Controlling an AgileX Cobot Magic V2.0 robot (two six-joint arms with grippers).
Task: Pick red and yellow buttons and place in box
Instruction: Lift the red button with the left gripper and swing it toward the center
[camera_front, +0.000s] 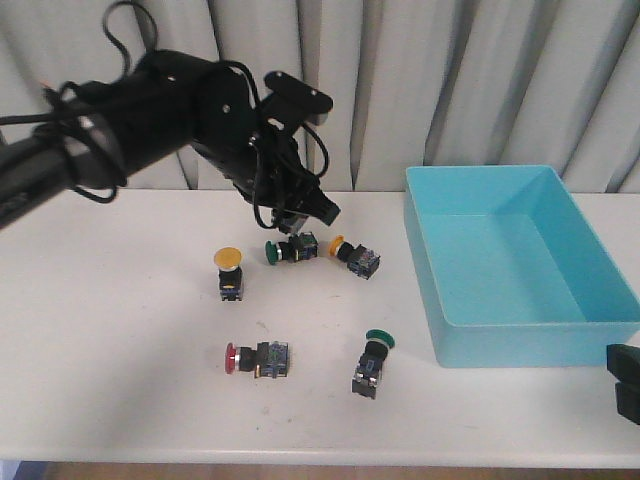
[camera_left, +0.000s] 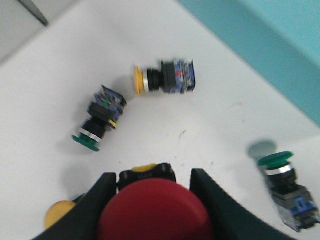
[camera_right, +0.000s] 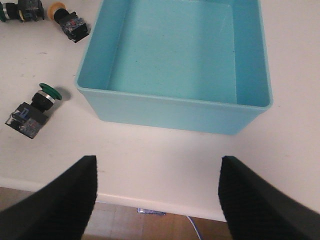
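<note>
My left gripper (camera_left: 152, 176) is shut on a red button (camera_left: 152, 212), whose red cap fills the space between the fingers. In the front view this gripper (camera_front: 300, 218) hangs just above the table's far middle. On the table lie another red button (camera_front: 257, 358) on its side, a yellow button (camera_front: 230, 272) standing upright, and a yellow button (camera_front: 355, 255) on its side. The turquoise box (camera_front: 530, 345) stands at the right with nothing inside. My right gripper (camera_right: 157, 200) is open over the table's near edge, in front of the box (camera_right: 170, 112).
One green-capped button (camera_front: 292, 250) lies right under the left gripper, between the two yellow ones. Another green button (camera_front: 372, 362) lies near the box's front left corner. A curtain hangs behind the table.
</note>
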